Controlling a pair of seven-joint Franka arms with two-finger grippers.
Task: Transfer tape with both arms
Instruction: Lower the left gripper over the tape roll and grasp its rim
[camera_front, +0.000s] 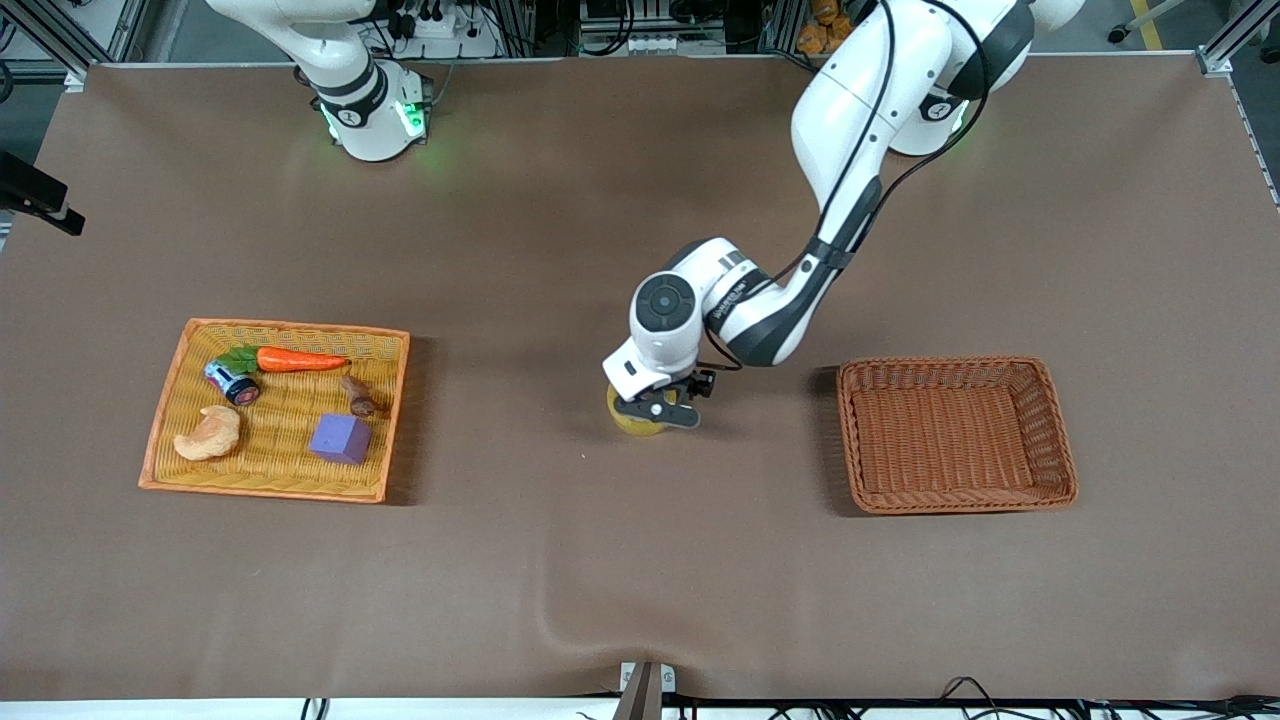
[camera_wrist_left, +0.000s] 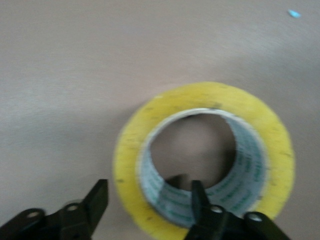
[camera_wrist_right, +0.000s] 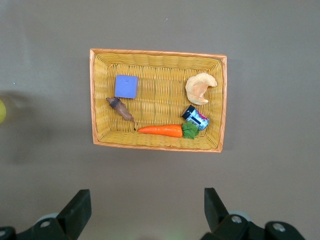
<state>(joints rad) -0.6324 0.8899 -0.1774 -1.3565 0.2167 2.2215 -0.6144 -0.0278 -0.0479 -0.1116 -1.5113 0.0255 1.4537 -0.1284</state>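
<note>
Lying flat on the brown worktop (camera_front: 600, 560) near its middle, the tape (camera_front: 637, 418) sits between the yellow tray (camera_front: 160, 430) and the brown basket (camera_front: 1050, 440), and serves as the landmark for everything else. The left gripper (camera_front: 657, 408) is down on the tape, its jaws apart and straddling the ring's wall: in the left wrist view one finger (camera_wrist_left: 199, 197) stands inside the grey-white core and the other outside the yellow rim of the roll (camera_wrist_left: 202, 160), neither clearly pressing it.

Toward the right arm's end of the worktop from the tape, the yellow tray holds a purple cube (camera_front: 341, 438) and a pale croissant toy (camera_front: 208, 433) nearest the front camera, then a small can (camera_front: 232, 382) and a brown pinecone-like piece (camera_front: 358, 396), and farthest a carrot (camera_front: 300, 360). Toward the left arm's end from the tape, the brown basket holds nothing.

The right arm (camera_front: 345, 80) waits folded by its base, with the right gripper (camera_wrist_right: 145, 212) high over the worktop beside the tray, jaws wide apart.
</note>
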